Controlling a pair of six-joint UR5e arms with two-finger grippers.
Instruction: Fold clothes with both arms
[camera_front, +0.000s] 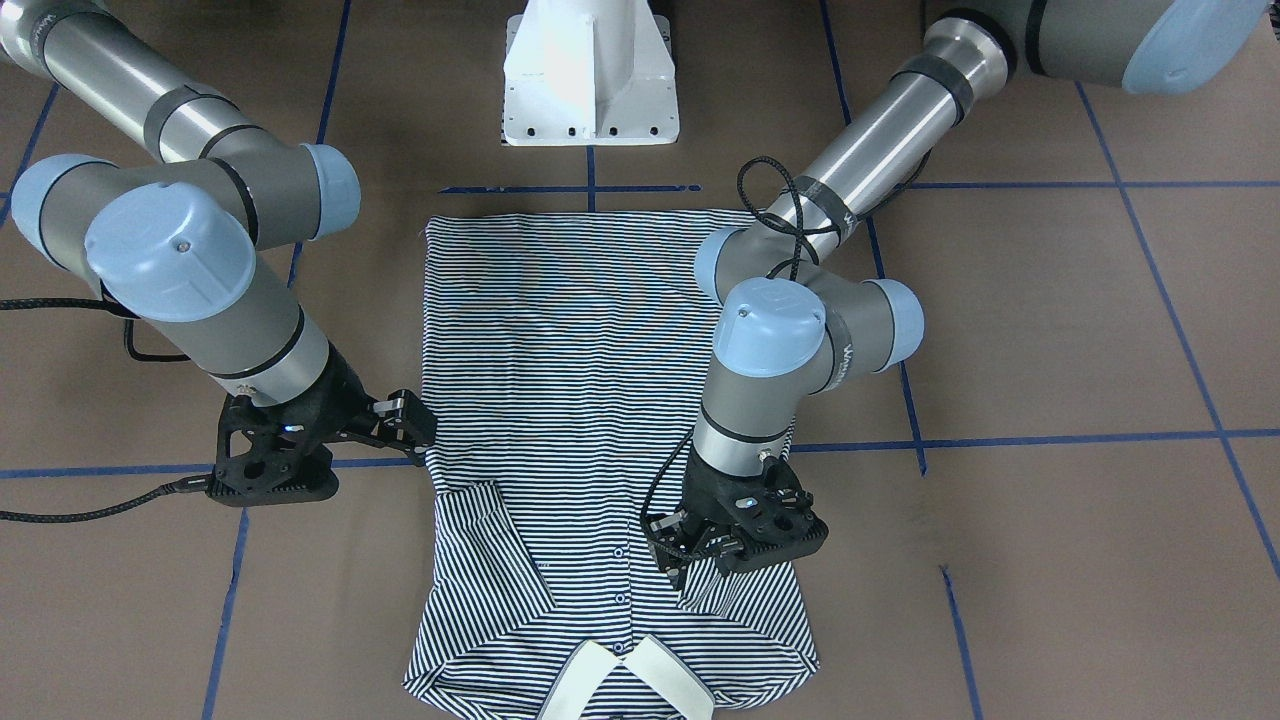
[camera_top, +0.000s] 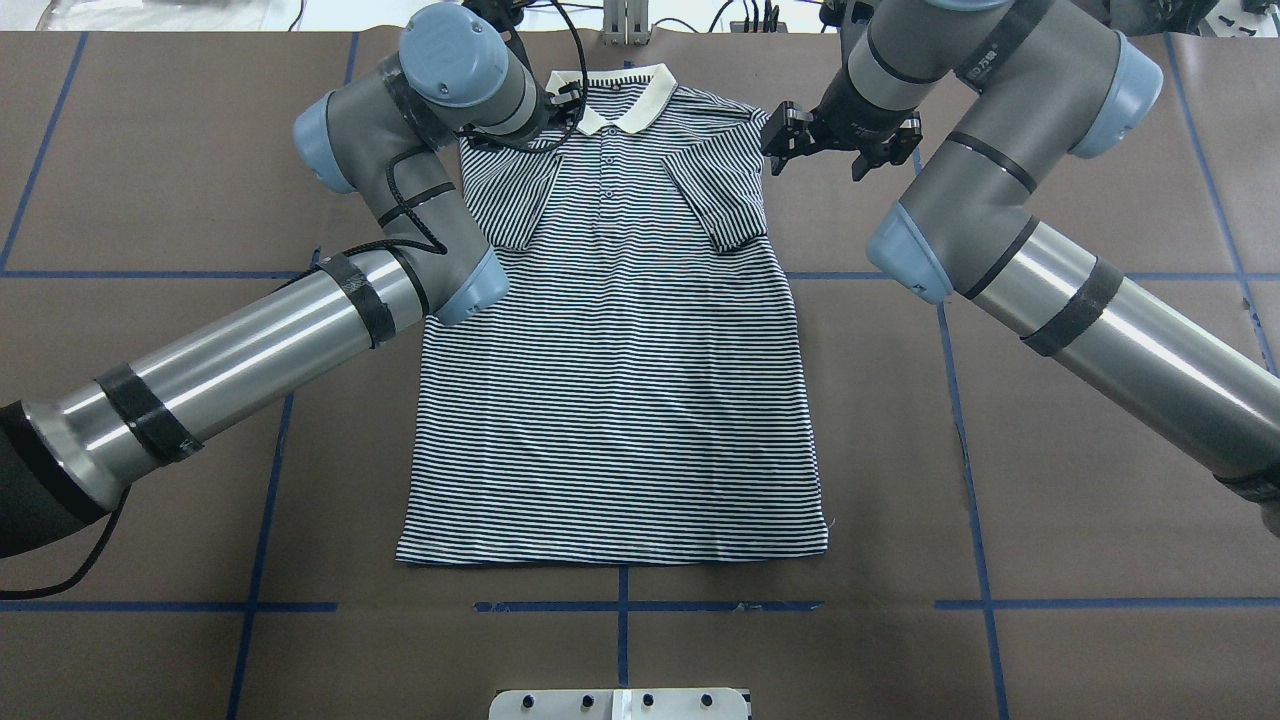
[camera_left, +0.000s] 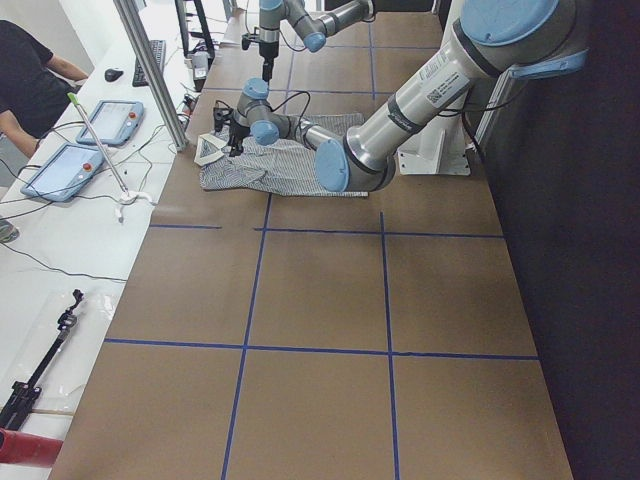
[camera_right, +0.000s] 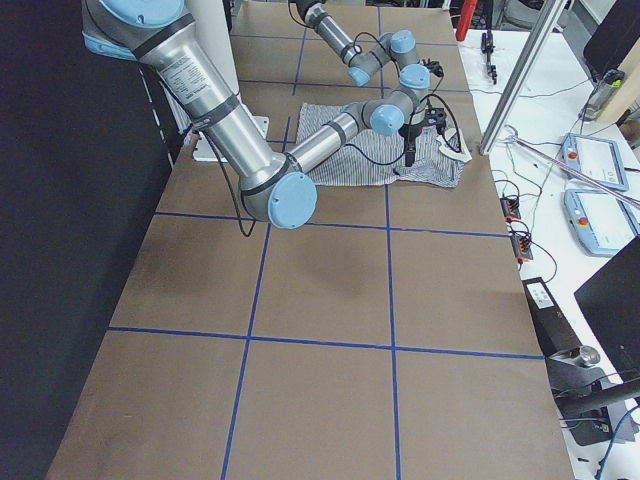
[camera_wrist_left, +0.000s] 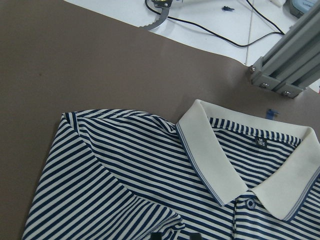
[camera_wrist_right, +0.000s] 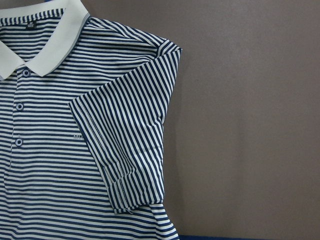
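Desk (camera_top: 150, 200) of brown board, gridded with blue tape, carries everything. Two grey arms with pale blue caps reach over it from the robot's side: the left arm (camera_top: 250, 340), with a black cable looped round it, and the right arm (camera_top: 1080, 300). Between them the shirt (camera_top: 610, 400) lies flat and face up in the middle of the desk, its hem toward the white base (camera_front: 590, 80) and its collar (camera_top: 620, 95) at the far end. Both short sleeves are folded inward over the chest, the left sleeve (camera_top: 505, 200) and the right sleeve (camera_wrist_right: 125, 150) each lying diagonally beside the placket.

The left gripper (camera_front: 695, 555) hangs over the folded left sleeve, close to the collar. In the left wrist view its fingertips (camera_wrist_left: 156, 234) show at the bottom edge with a gap between them, just short of the sleeve's hem, so it stands open and holds no cloth. The right gripper (camera_front: 410, 425) sits off the shirt, just beside its right edge at about armpit height, with jaws spread and pointing toward the cloth.

The collar is white with thin dark stripes along its edge and lies spread open, with a small dark label (camera_wrist_left: 260, 142) inside the neck. Three buttons (camera_wrist_right: 19, 106) run down the placket, and a tiny logo (camera_wrist_right: 77, 136) peeks out at the right sleeve's hem.
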